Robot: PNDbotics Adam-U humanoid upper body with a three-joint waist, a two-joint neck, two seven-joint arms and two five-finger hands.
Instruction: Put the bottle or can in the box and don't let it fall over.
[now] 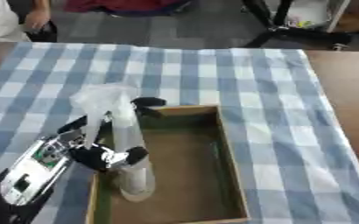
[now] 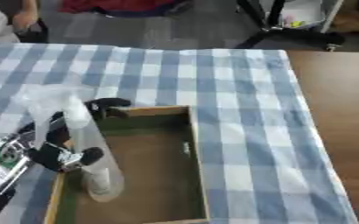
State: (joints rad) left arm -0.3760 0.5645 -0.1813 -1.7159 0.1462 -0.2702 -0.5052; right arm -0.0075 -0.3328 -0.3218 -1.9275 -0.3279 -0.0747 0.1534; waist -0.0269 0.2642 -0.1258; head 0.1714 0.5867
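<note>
Bottle (image 1: 129,144) of clear plastic stands in the lower left of the frame, its base down inside the box (image 1: 232,175) against the left wall, near the front left corner, and its body leaning a little so the top tips toward the upper left. The top of the bottle is pale and blurred, so its cap cannot be made out. The left hand (image 1: 98,153), black with silver parts, comes in from the lower left corner and is open around the bottle: one dark finger (image 1: 148,103) curls past the far side of it near the box's back left corner, and a thumb or another finger (image 1: 133,154) lies along the near side lower down. The box is a shallow open tray with light wooden walls and a brownish floor, lying in the lower middle of the frame on a blue and white checked cloth (image 1: 267,83). The cloth covers most of a brown table (image 1: 351,87), whose bare surface shows along the right edge. Whether the bottle's base rests fully on the box floor cannot be told. The right hand shows in neither view.
</note>
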